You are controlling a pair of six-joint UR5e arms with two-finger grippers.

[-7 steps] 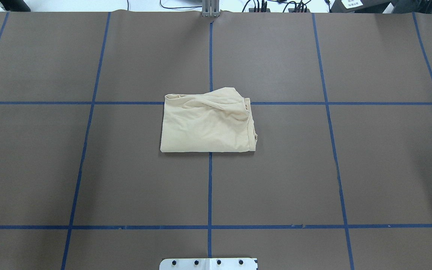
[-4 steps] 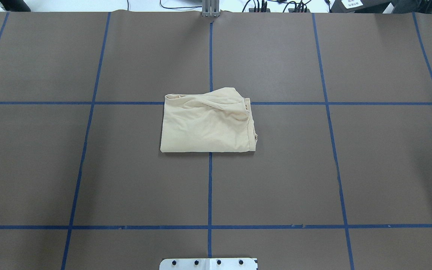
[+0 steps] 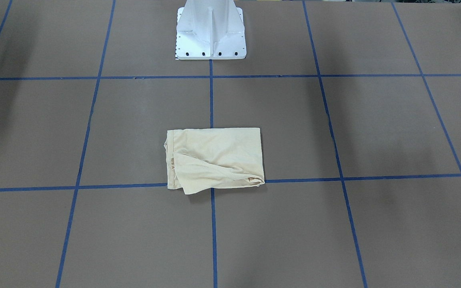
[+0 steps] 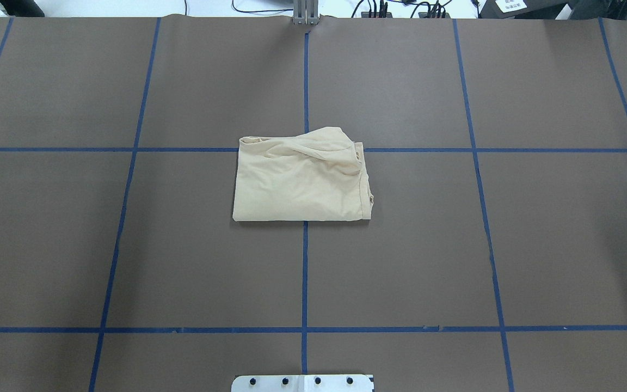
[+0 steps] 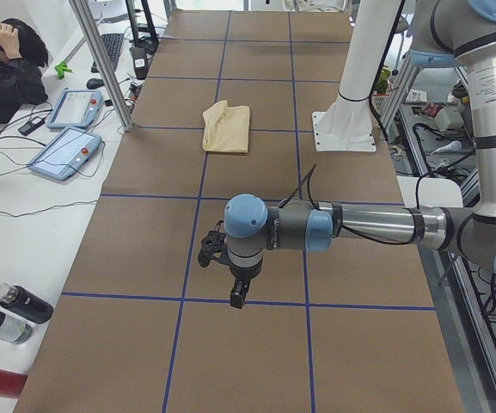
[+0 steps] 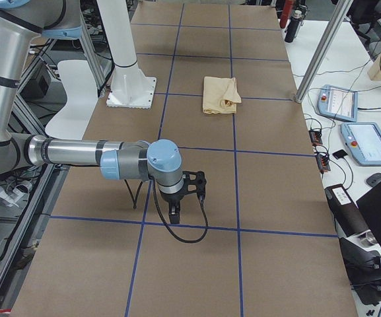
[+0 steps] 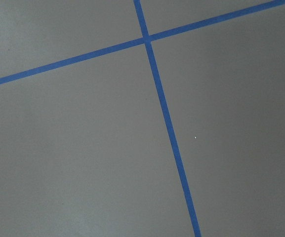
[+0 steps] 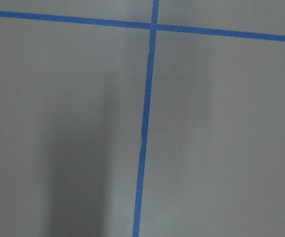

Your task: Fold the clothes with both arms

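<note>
Shirt (image 4: 301, 179) folded, pedestal (image 3: 210, 30) near, perhaps tablets (image 5: 65, 153) aside

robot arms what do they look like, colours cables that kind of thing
The left arm and right arm are silver-grey tubes with dark grey joints and round light blue caps. Black cables loop to the small black left hand and right hand.

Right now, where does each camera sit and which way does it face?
Front-facing: across the table, facing the robot; shirt and white pedestal show.
Overhead: behind the robot, looking forward and down; only the pedestal's edge.
Exterior left: table's left end; left arm near.
Exterior right: table's right end; right arm near.
Left wrist: down on blue tape; no robot part.
Right wrist: likewise.
Shared: all four exterior views show the shirt.
</note>
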